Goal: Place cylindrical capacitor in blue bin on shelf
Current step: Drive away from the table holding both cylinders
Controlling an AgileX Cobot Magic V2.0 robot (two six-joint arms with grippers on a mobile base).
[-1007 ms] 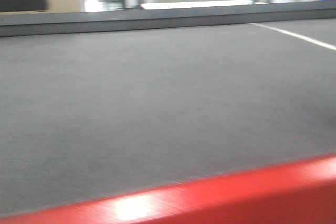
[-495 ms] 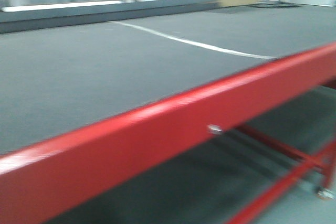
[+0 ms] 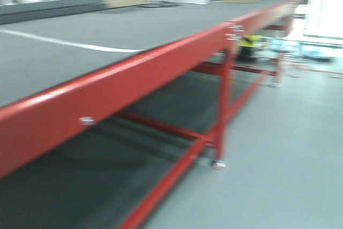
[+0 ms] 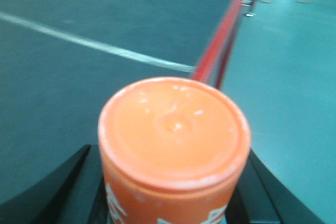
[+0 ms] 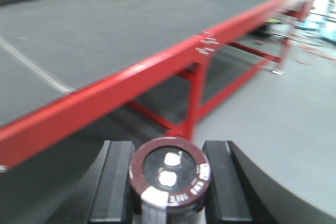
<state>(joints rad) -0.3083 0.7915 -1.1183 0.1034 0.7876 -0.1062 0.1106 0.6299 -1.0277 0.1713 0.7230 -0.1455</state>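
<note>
Holding the cylindrical capacitor (image 4: pixel 174 140), its print cut off at 6 o'clock, the left gripper (image 4: pixel 169 199) is closed; the right gripper (image 5: pixel 169 188) pinches a maroon-rimmed cylinder (image 5: pixel 169 174).

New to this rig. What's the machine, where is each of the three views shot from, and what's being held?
Two-armed robot on a mobile base. The front-facing view, blurred, shows a long table with a dark grey matte top and red metal frame; a white line crosses the top. The other two cameras sit on the wrists, looking forward. The left gripper is shut on the orange-red cylindrical capacitor with white print. The right gripper is shut on a dark cylinder with a maroon-rimmed top. No shelf or blue bin shows.
</note>
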